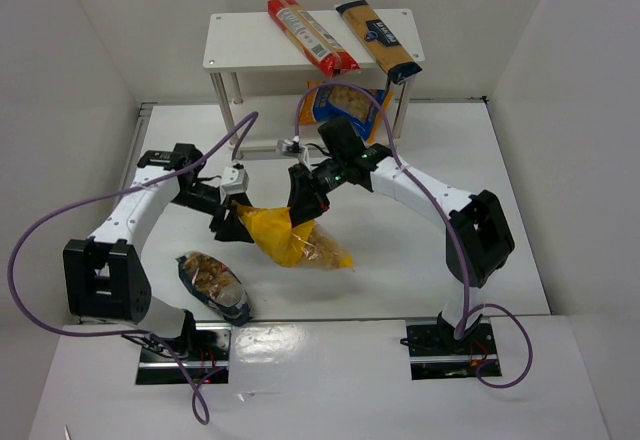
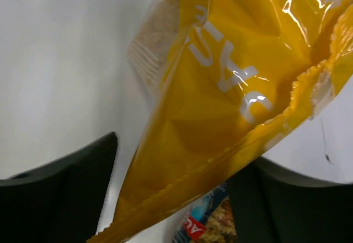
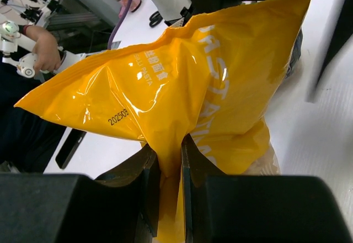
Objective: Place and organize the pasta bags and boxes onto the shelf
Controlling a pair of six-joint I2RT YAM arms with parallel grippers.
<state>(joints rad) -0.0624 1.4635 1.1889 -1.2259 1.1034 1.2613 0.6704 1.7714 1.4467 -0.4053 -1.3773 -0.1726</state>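
The yellow bag (image 1: 285, 240) with a clear window is held up above mid-table. My right gripper (image 1: 303, 200) is shut on a fold of it, seen pinched between the fingers in the right wrist view (image 3: 170, 149). My left gripper (image 1: 232, 222) is at the bag's left end with its jaws wide apart. The bag (image 2: 231, 88) passes between them untouched. The dark bag of brownish pasta (image 1: 215, 282) lies at the near left. The long red pack (image 1: 312, 35) and the long yellow-navy pack (image 1: 380, 40) lie on the top board of the white shelf (image 1: 240, 45). The blue-yellow bag (image 1: 345, 105) sits under that board.
White walls enclose the table on the left, right and back. The yellow-navy pack overhangs the shelf's right front corner. A purple cable (image 1: 60, 230) loops beside the left arm, and another (image 1: 460, 260) runs along the right arm.
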